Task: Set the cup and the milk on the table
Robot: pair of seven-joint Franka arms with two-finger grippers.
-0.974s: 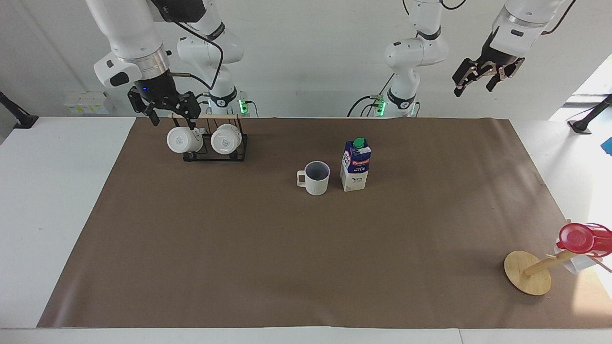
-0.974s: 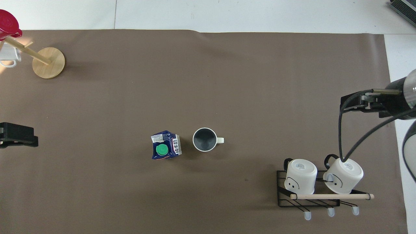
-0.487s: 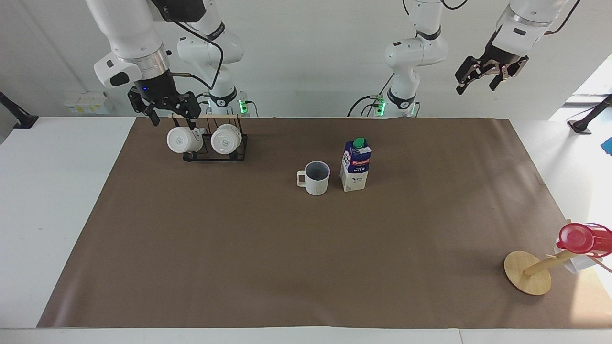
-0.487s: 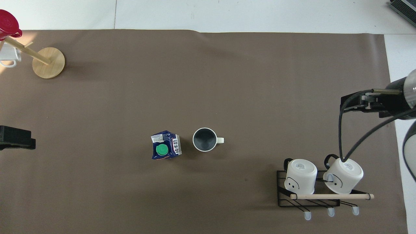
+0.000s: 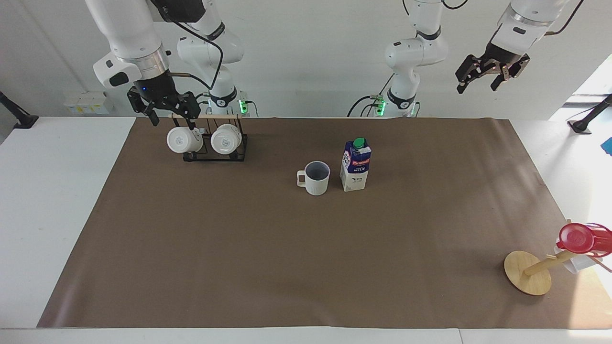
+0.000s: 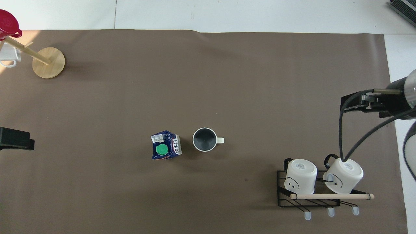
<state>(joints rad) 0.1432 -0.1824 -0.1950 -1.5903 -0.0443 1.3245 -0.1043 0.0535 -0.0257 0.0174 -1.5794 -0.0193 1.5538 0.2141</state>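
The cream-beige cup point(image 5: 317, 179) stands upright on the brown paper of the table point(image 5: 306, 267), handle toward the right arm's end. The milk point(image 5: 355, 167), blue and white with a green cap, stands upright beside it, a small gap apart. Both also show in the overhead view, the cup point(image 6: 204, 139) and the milk point(image 6: 165, 149). My left gripper point(image 5: 490, 79) is open and empty, high in the air over the left arm's end of the table. My right gripper point(image 5: 173, 119) is open and empty, high in the air near the mug rack.
A black wire rack point(image 5: 215, 143) with two whiter mugs on it stands near the right arm's base. An upright wooden stand point(image 5: 528, 272) with a red cup point(image 5: 581, 238) is at the left arm's end, farther from the robots.
My left gripper has hardly moved. The right gripper, cup and milk have not moved.
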